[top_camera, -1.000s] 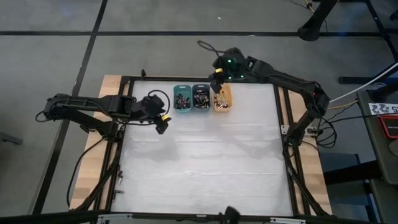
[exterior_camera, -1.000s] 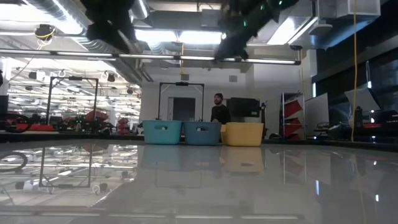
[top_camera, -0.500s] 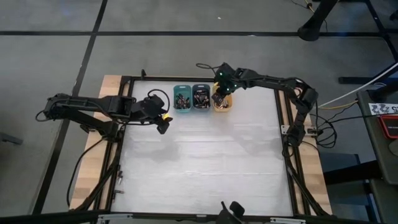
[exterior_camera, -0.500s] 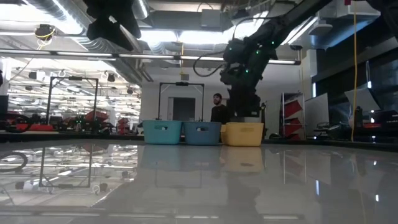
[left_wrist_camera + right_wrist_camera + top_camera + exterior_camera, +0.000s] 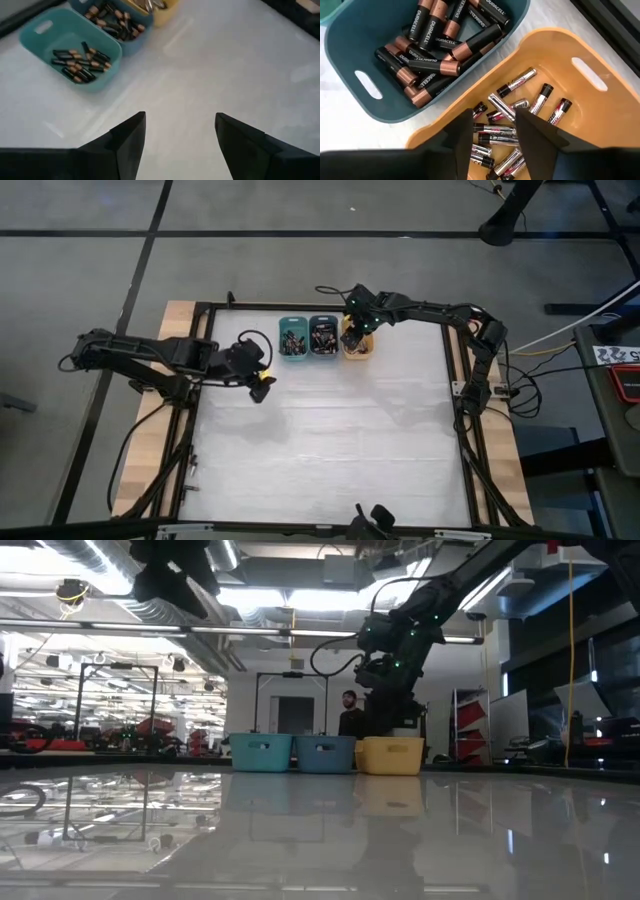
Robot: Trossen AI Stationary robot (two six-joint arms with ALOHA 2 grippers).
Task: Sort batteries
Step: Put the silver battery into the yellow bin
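We see the right gripper (image 5: 494, 131) poised over the orange bin (image 5: 580, 107) at the table's twelve o'clock, jaws part open, seemingly empty; silvery batteries (image 5: 517, 107) lie inside. The left gripper (image 5: 179, 137) waits open, holding nothing.

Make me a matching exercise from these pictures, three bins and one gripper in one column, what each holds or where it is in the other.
Column one:
1. teal bin
2. blue bin
3. orange bin
4. left gripper

Column two:
A. silver-bodied batteries
B. over bare table, near the left edge
C. middle of the row, larger black-and-copper batteries
D. end of the row, slim black-and-copper batteries

Pairs: 1-D, 2-C, 3-A, 4-B
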